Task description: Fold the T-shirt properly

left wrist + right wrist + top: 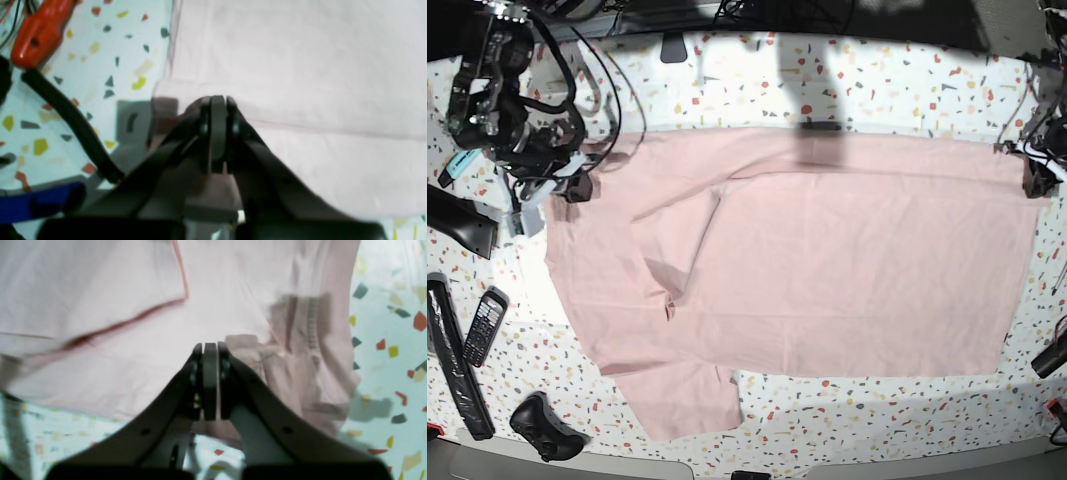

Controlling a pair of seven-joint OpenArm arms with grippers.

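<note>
The large pale pink cloth T-shirt (827,270) lies spread across the speckled terrazzo bench (877,80); a black phone handset (484,327) lies to its left.

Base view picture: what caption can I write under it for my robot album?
Two robot arms pinch the far corners of a pink T-shirt spread on a speckled table.

T-shirt (827,270) plain pale pink; table (877,80) white terrazzo, red, yellow, grey flecks; claws black.
</note>
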